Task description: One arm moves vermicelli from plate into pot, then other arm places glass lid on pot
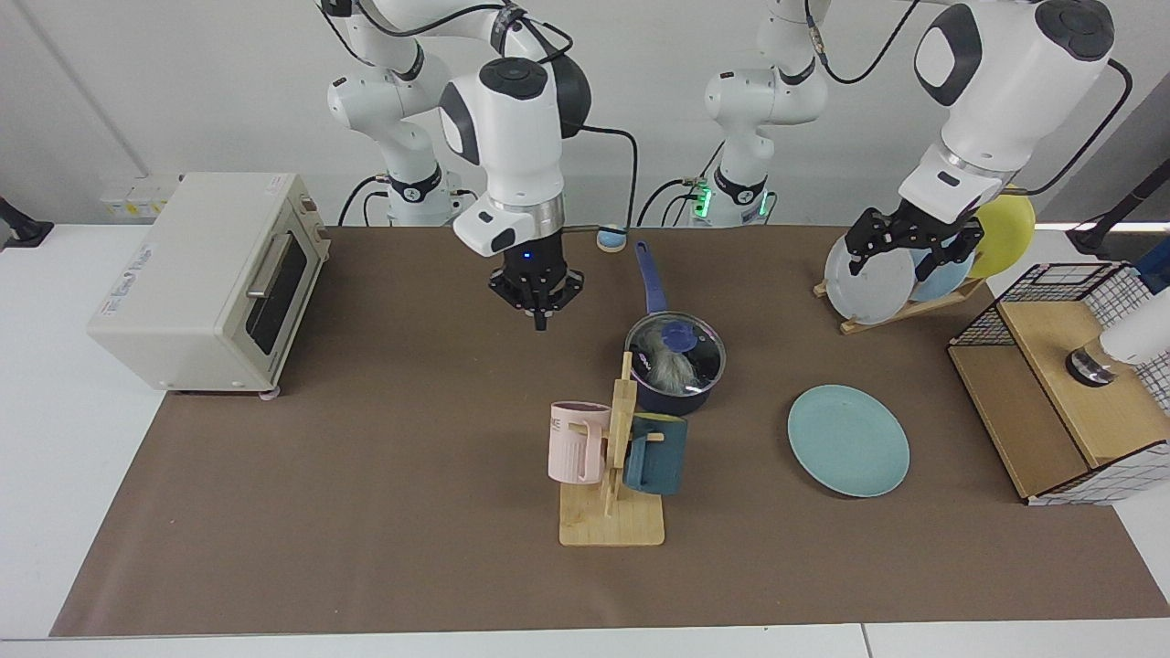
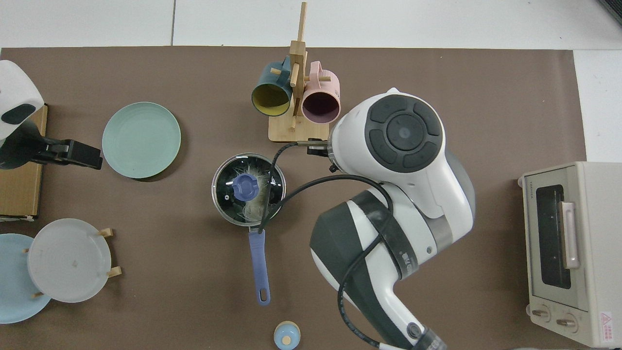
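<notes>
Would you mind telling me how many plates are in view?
4: the teal plate flat on the mat, and a grey plate, pale blue plate and yellow plate in the rack; others may be hidden.

Top view: lid (image 2: 248, 188) seated on pot (image 2: 219, 204), noodles (image 2: 258, 194) visible through the glass. Pot handle (image 2: 258, 266) sticks out clear of the rim. Right arm's wrist (image 2: 403, 146) sits beside the pot, hiding its own gripper. Left gripper (image 2: 75, 153) at the frame edge, just beside the bare green plate (image 2: 141, 139); fingers not readable. Mug rack (image 2: 297, 92) near the wrist.
</notes>
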### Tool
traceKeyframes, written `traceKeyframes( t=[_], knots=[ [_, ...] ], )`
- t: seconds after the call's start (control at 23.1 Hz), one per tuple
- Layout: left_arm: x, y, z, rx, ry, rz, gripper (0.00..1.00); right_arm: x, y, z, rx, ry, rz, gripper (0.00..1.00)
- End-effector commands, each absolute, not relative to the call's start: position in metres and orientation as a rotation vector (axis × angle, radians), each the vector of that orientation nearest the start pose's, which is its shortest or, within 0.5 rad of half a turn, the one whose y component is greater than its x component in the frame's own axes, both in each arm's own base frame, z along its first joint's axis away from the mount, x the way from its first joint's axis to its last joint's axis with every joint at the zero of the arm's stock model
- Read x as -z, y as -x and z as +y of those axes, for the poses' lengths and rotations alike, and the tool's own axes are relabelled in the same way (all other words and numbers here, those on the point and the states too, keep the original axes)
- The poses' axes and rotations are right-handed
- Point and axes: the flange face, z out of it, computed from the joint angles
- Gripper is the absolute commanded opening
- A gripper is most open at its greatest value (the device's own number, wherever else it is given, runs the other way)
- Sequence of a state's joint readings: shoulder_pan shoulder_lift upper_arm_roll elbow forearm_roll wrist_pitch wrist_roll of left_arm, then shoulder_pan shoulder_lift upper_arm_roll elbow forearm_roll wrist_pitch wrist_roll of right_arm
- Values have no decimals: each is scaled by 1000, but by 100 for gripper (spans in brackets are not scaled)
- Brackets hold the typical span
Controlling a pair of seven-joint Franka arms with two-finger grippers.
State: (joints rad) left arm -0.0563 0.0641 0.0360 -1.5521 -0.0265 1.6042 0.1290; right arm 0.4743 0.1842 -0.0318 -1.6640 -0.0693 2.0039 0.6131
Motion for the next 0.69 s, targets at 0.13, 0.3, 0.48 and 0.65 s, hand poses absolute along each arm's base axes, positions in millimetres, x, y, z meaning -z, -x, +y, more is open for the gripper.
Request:
traceKeyframes(
  t=[0.13,0.3,0.48,0.65],
  knots=[
    [-603,-572,-15,-11,3172,249,100,-483,-570,149,233,3187,281,4],
    [-604,-572,-13,-4,3170,244,100,-484,-581,104,208,3205,244,24],
    [-604,-572,-19,-4,3169,263,100,-486,-588,60,189,3204,312,67],
    [-604,-571,-22,-11,3169,271,100,-506,-593,37,199,3201,293,99]
  ],
)
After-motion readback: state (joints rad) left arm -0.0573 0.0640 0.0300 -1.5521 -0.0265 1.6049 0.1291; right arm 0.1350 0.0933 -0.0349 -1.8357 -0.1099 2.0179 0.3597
